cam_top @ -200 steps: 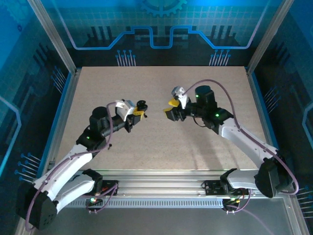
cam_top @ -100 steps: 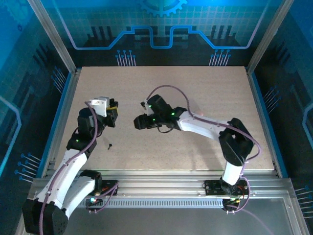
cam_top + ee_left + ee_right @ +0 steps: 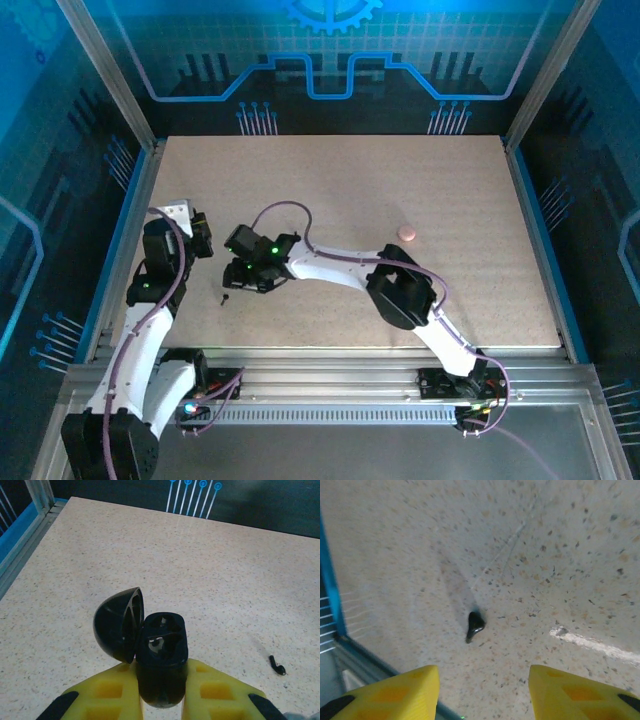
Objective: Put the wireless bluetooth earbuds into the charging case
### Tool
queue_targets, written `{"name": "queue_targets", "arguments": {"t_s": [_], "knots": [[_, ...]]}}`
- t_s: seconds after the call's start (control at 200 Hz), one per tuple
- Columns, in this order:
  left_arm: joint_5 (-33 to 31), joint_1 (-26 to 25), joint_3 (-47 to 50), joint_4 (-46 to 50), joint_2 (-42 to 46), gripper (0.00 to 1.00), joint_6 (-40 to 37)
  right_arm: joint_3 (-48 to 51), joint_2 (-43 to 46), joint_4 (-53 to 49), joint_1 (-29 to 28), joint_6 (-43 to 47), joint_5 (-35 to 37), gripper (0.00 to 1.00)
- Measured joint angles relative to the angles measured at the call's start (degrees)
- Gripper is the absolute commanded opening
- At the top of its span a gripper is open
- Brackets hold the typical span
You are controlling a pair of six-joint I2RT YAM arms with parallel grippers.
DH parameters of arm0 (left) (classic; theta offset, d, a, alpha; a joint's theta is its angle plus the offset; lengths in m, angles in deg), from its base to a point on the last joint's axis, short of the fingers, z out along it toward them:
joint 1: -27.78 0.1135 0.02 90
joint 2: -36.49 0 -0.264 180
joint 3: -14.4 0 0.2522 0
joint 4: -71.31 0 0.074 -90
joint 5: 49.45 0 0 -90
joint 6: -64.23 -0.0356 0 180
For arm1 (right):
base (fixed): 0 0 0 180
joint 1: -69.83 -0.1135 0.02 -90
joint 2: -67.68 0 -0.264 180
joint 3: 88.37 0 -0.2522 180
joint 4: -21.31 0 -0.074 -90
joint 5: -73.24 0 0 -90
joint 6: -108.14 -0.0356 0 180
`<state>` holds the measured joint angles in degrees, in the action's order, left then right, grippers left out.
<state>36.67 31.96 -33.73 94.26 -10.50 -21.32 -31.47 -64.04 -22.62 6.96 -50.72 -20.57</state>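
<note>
Nearest the arms' bases, the right arm reaches across to the left half of the pale speckled bench [image 3: 500,200]. Its yellow right fingers [image 3: 395,692] hang spread apart and empty just above the surface. The small stubby black earbud [image 3: 474,624] lies on the bench just ahead of them, a little left of the middle of their gap in the right wrist view. Its long axis runs nearly straight away from the fingers, with the thick end farther off and the thin stem nearer, tipped slightly left. The closing line therefore crosses its narrow width, which I judge suits a pinch after a short advance and descent.

A little farther out, the yellow left fingers [image 3: 107,697] are clamped on the round black plastic charging case [image 3: 162,652], held off the bench. Its domed lid [image 3: 119,626] hangs open to the left and its sockets face up. I cannot tell whether either socket is filled. The right arm is much the nearer to the earbud, and the left is occupied.

The bench is flat, hard and matte, so the fingertips get little purchase under so small a piece. Far to the right, well apart, sits a small pinkish round object [image 3: 407,233]. Beyond it stand blue-lit enclosure walls.
</note>
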Motion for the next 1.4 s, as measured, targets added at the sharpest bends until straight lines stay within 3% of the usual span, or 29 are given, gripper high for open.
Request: {"name": "queue_targets", "arguments": {"t_s": [0.575, 1.041, 1.401], "knots": [[-0.39, 1.95, -0.39, 0.63, 0.13, 0.05, 0.13, -15.15, -12.37, -6.60, -1.57, -4.55, 0.63, 0.36], [-1.44, 2.43, -1.05, -0.07, 0.98, 0.06, 0.13, -23.37, -16.74, -12.33, -1.64, -5.53, 0.33, 0.31], [-0.74, 2.34, -1.16, 0.61, 1.25, 0.06, 0.13, -24.46, -17.46, -13.62, -1.73, -4.63, 0.61, 0.20]]}}
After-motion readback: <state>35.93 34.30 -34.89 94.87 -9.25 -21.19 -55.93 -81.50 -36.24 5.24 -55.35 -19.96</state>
